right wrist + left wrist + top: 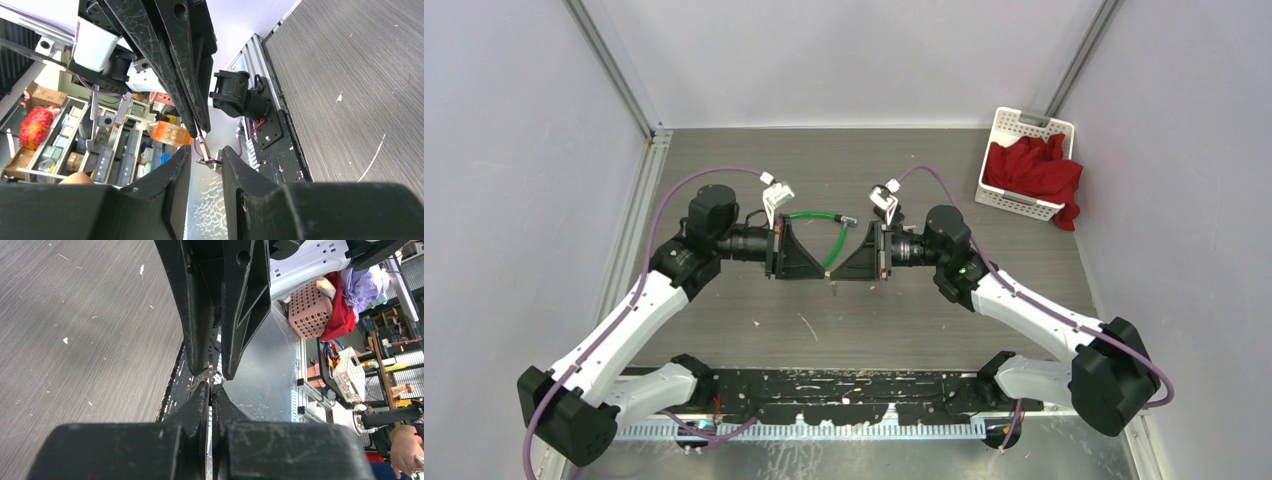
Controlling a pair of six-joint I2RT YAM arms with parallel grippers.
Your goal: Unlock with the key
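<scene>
The small metal key (205,160) hung mid-frame in the top view, right where both arms met. The left gripper (210,390) was pinched tight on it. The right gripper (205,167) stood narrow around its end, grip impossible to tell. A green cable (814,215) looped just above.

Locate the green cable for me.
Top view: the green cable loops mid-table between the left fingers and right fingers, behind their meeting tips, far left of the white basket.
</scene>
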